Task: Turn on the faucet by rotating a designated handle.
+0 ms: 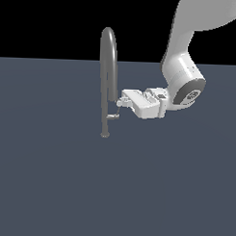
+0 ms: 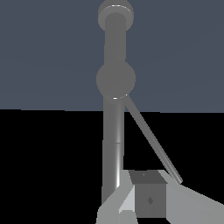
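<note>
The faucet (image 1: pixel 108 66) is a tall grey gooseneck tube standing on a small round foot on the dark floor. Its handle (image 1: pixel 113 116), a short thin lever, juts from the lower stem toward the exterior view's right. My gripper (image 1: pixel 119 104) comes in level from the exterior view's right. Its fingertips sit just above the handle's outer end and look closed together, holding nothing. In the wrist view the faucet (image 2: pixel 114 131) runs straight ahead, and the handle (image 2: pixel 153 144) slants from the stem down to my gripper (image 2: pixel 133 205). Whether the fingers touch the handle is unclear.
The white robot arm (image 1: pixel 181 79) reaches down from the upper part of the exterior view's right. The flat dark blue-grey floor (image 1: pixel 64 185) extends all around the faucet.
</note>
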You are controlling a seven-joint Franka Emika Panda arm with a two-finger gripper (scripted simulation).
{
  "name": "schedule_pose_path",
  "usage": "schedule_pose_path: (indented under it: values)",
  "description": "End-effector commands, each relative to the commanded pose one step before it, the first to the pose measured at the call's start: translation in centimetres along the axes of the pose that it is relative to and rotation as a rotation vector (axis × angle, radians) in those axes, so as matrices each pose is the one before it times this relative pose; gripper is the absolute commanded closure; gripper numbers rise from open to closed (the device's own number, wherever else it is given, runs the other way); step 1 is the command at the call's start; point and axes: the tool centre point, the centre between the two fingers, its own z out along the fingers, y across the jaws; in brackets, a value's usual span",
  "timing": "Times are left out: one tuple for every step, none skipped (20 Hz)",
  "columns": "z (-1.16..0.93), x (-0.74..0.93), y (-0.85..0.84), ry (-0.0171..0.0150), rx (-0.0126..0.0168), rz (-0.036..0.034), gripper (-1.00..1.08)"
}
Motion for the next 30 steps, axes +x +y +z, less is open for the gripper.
schedule_pose_path:
  values:
    - [-0.023, 0.756, 1.102, -0.00413, -0.00204, 0.0096, 1.08]
    - [-0.001, 0.236, 0.382, -0.00057, -0.00039, 0.00109, 1.08]
    - [-0.002, 0.234, 0.388, -0.00053, -0.00036, 0.00101, 1.08]
    - [-0.001, 0.246, 0.39, -0.0006, -0.00042, 0.00117, 1.08]
    - [-0.002, 0.249, 0.394, -0.00059, -0.00042, 0.00118, 1.08]
    - [-0.002, 0.252, 0.399, -0.00058, -0.00042, 0.00118, 1.08]
    - [0.0, 0.0, 0.0, 0.0, 0.0, 0.0, 1.08]
    - [0.02, -0.983, -1.09, 0.00821, 0.00245, -0.02157, 1.08]
    - [0.001, 0.605, 0.411, -0.00128, -0.00043, 0.00325, 1.08]
    - [0.0, 0.604, 0.414, -0.00125, -0.00042, 0.00319, 1.08]
    - [0.0, 0.614, 0.415, -0.00129, -0.00043, 0.00332, 1.08]
    - [-0.001, 0.613, 0.417, -0.00126, -0.00042, 0.00326, 1.08]
    - [-0.001, 0.622, 0.417, -0.00129, -0.00042, 0.00336, 1.08]
    - [-0.002, 0.623, 0.418, -0.00126, -0.0004, 0.00333, 1.08]
    - [-0.004, 0.552, 0.368, -0.00107, -0.00032, 0.00292, 1.08]
    - [0.0, 0.0, 0.0, 0.0, 0.0, 0.0, 1.08]
    - [0.029, -1.921, -1.063, 0.00359, -0.00456, -0.02861, 1.08]
    - [0.0, 0.627, 0.106, -0.00043, 0.00053, 0.00342, 1.08]
    - [-0.001, 0.623, 0.104, -0.00043, 0.00053, 0.00342, 1.08]
    - [-0.001, 0.615, 0.103, -0.00042, 0.00053, 0.00335, 1.08]
    - [-0.001, 0.611, 0.101, -0.00042, 0.00053, 0.00335, 1.08]
    - [-0.002, 0.605, 0.1, -0.00042, 0.00053, 0.00332, 1.08]
    - [-0.002, 0.596, 0.099, -0.00041, 0.00052, 0.00325, 1.08]
    - [-0.003, 0.592, 0.097, -0.00041, 0.00053, 0.00324, 1.08]
    - [-0.004, 0.584, 0.094, -0.0004, 0.00053, 0.00321, 1.08]
    - [0.0, 0.0, 0.0, 0.0, 0.0, 0.0, 1.08]
    - [0.02, -2.206, -0.868, 0.00036, -0.00751, -0.03266, 1.08]
    - [-0.001, 0.43, -0.064, -0.00005, 0.00063, 0.00278, 1.08]
    - [-0.001, 0.427, -0.064, -0.00005, 0.00063, 0.00278, 1.08]
    - [-0.001, 0.42, -0.063, -0.00005, 0.00061, 0.00269, 1.08]
